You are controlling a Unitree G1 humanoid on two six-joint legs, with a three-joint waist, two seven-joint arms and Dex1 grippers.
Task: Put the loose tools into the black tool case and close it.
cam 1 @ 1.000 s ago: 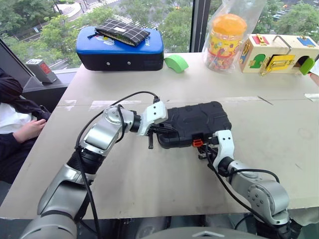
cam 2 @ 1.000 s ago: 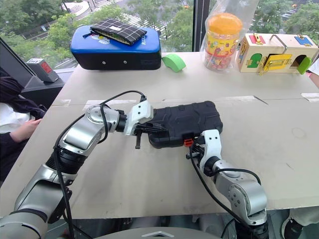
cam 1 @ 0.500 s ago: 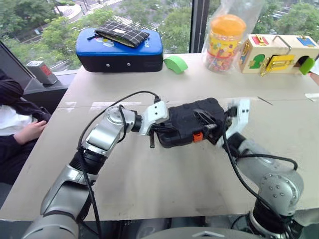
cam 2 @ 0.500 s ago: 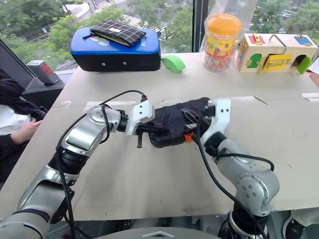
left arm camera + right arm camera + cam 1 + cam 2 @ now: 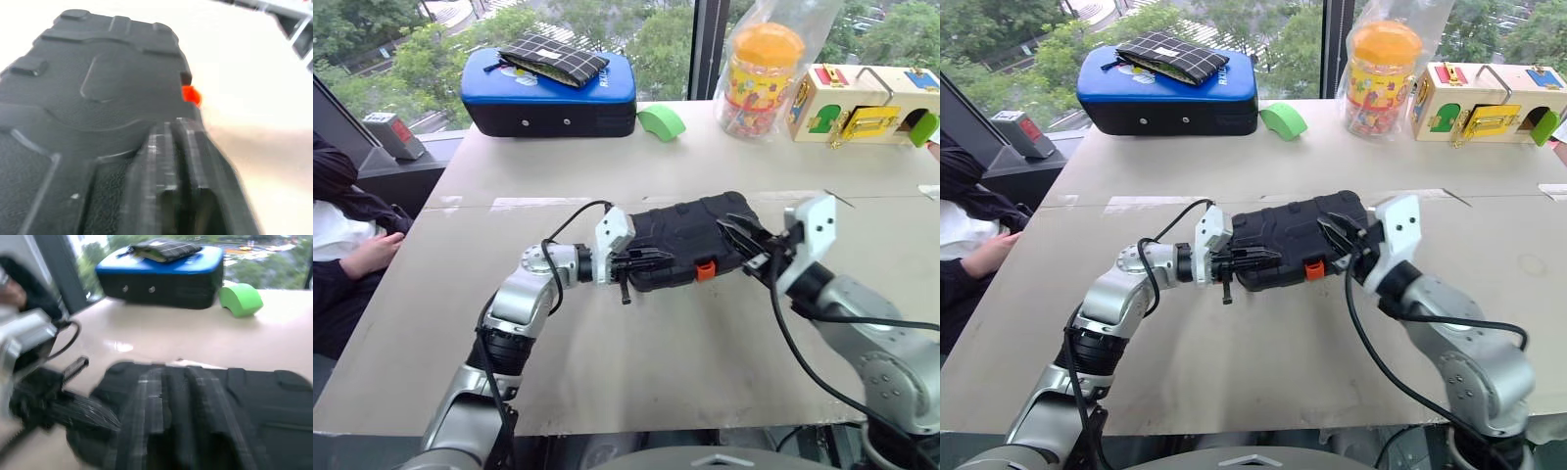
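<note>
The black tool case (image 5: 690,230) lies shut in the middle of the table, its orange latch tab (image 5: 705,269) on the near edge. My left gripper (image 5: 644,260) points sideways at the case's left end, fingers slightly parted and lying against the lid's edge. My right gripper (image 5: 746,245) hovers at the case's right end, raised off the table, nearly shut, its fingertips just over the lid's corner. The left wrist view shows the lid (image 5: 107,83) and the latch tab (image 5: 191,95) close up. The loose tools are out of view.
A blue-topped black case (image 5: 548,93) with a checked pouch (image 5: 553,59) stands at the back left, a green block (image 5: 661,122) beside it. A bagged orange-lidded jar (image 5: 759,69) and a wooden latch box (image 5: 867,103) stand back right. A person (image 5: 352,245) sits at the left.
My right gripper has risen from the case's near edge by the latch tab to its right end. My left arm has dropped its elbow while its gripper stayed at the left end.
</note>
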